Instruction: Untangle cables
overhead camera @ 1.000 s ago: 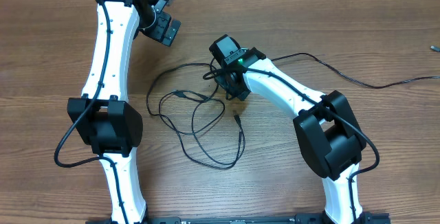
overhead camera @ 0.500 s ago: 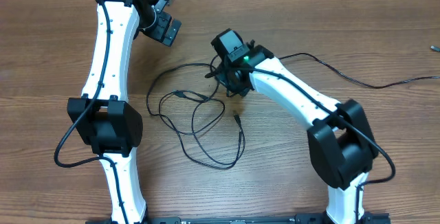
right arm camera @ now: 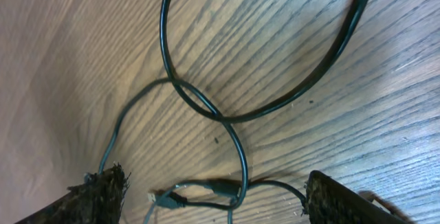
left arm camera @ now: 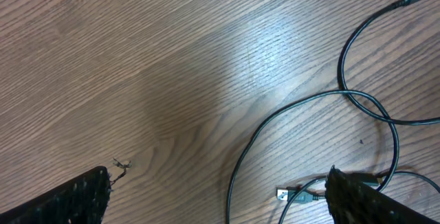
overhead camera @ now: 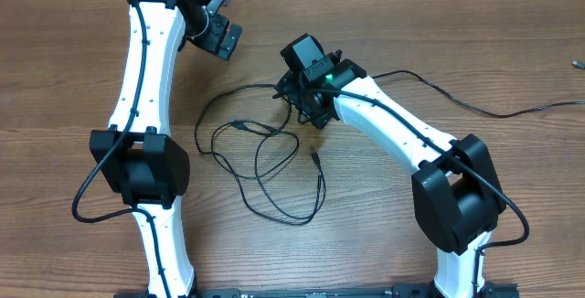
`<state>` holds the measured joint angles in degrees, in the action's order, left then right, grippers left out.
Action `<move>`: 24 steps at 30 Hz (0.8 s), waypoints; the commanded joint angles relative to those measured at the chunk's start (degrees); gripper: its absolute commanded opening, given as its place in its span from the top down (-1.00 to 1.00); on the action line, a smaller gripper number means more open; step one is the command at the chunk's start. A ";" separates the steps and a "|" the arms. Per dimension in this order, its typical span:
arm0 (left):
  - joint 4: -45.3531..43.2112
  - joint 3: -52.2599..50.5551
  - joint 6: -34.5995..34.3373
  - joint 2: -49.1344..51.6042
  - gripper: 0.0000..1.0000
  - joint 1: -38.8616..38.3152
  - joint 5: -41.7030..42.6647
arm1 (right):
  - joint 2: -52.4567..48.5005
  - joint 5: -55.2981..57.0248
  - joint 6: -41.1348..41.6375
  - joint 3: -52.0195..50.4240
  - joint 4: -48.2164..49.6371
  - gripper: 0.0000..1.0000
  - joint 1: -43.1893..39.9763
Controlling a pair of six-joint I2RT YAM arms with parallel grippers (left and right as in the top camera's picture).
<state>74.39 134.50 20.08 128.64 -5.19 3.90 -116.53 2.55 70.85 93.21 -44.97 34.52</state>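
Wood-grain tabletop [overhead camera: 55, 106] carries the whole work area. At 11 o'clock on it, the left gripper [overhead camera: 219, 36] hangs with jaws fully spread and empty, clear of the work.

At table centre lie the thin black flexible cables [overhead camera: 265, 165], in several overlapping loops that cross near 10 and 12 o'clock of the bundle. A small plug end [overhead camera: 315, 158] rests at its 3 o'clock.

Change noted: the right gripper [overhead camera: 308, 106], at 12 o'clock of the bundle, was closed a second ago. Its jaws now stand wide. A cord and a metal-tipped plug [right arm camera: 161, 198] lie on the wood between the fingers, unclamped. This reads as a release. The loops lie much as before, so the crossings appear unresolved.

One long outgoing strand [overhead camera: 512, 113] runs off toward 3 o'clock.
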 commanded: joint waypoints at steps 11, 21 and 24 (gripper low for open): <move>-1.40 -0.26 0.98 0.44 -0.99 0.28 1.31 | -4.11 2.54 5.90 0.50 1.14 -0.62 -0.13; -1.44 -0.26 1.14 0.44 -0.99 0.28 2.14 | -5.25 8.37 5.88 0.48 1.03 -0.42 -0.20; -1.49 -0.26 1.16 0.44 -0.99 0.28 2.16 | -5.75 9.46 5.88 0.48 1.51 -0.35 -0.20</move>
<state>73.17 134.50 20.10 128.64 -5.19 4.78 -120.95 8.88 76.51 93.21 -43.97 34.52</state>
